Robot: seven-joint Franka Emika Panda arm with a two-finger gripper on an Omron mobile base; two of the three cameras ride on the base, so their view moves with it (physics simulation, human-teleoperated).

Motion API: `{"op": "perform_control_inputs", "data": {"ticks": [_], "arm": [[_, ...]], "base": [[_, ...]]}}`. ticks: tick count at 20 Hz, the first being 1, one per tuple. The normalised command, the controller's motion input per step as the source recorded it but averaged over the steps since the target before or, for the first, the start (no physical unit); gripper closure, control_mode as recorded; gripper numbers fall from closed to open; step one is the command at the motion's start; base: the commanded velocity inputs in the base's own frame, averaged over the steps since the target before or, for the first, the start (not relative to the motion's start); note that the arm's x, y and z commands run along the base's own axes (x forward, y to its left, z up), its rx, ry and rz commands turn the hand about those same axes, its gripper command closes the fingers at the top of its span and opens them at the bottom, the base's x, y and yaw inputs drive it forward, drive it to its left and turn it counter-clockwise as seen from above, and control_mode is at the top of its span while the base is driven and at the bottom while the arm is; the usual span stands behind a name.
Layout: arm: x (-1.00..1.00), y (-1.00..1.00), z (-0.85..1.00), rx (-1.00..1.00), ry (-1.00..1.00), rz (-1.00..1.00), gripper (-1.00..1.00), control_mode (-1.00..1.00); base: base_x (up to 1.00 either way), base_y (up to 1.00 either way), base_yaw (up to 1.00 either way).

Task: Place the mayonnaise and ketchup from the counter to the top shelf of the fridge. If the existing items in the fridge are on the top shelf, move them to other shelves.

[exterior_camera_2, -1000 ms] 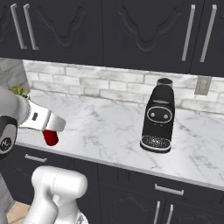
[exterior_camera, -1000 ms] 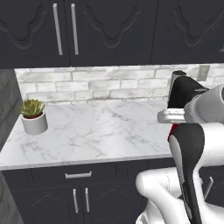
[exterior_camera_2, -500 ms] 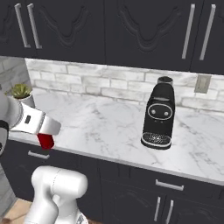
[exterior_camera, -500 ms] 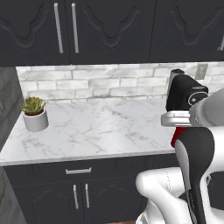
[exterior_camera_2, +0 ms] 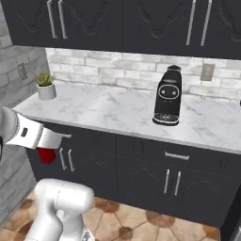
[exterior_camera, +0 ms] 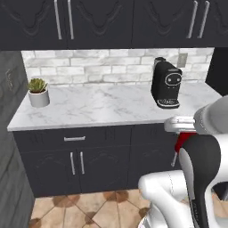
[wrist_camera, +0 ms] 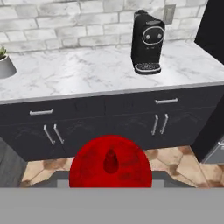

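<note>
My gripper [exterior_camera: 180, 128] is shut on the ketchup [exterior_camera: 183, 141], a small red bottle hanging below the hand, well in front of the counter [exterior_camera: 102, 109]. The right base view has the gripper [exterior_camera_2: 47, 142] at the lower left, with the ketchup [exterior_camera_2: 46, 155] under it at cabinet height. Seen along the hand, the ketchup [wrist_camera: 110, 162] is a red round body with its nozzle pointing at the camera, and it hides my fingertips. The counter [wrist_camera: 87, 70] lies further off. The mayonnaise is out of view, and the fridge shows only as a dark edge at the right of the left base and hand views.
A black coffee machine [exterior_camera: 166, 83] stands at the right of the counter and a small potted plant [exterior_camera: 38, 92] at its left end. Dark cabinet fronts [exterior_camera_2: 141, 169] with silver handles sit below it. Tiled floor [exterior_camera_2: 155, 226] lies between the base and the cabinets.
The whole scene has shrunk and shifted: the base has drawn back from the counter and the floor now shows. The ketchup stays in the gripper.
</note>
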Motion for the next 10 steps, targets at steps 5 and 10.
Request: {"op": "perform_control_inputs", "data": {"ticks": [5, 10], "arm": [[0.0, 0.0, 0.0, 0.0, 0.0, 0.0, 1.0, 1.0], [0.0, 0.0, 0.0, 0.0, 0.0, 0.0, 1.0, 1.0]], "base": [[-1.0, -0.98, -0.02], [-0.99, -1.0, -0.11]]}}
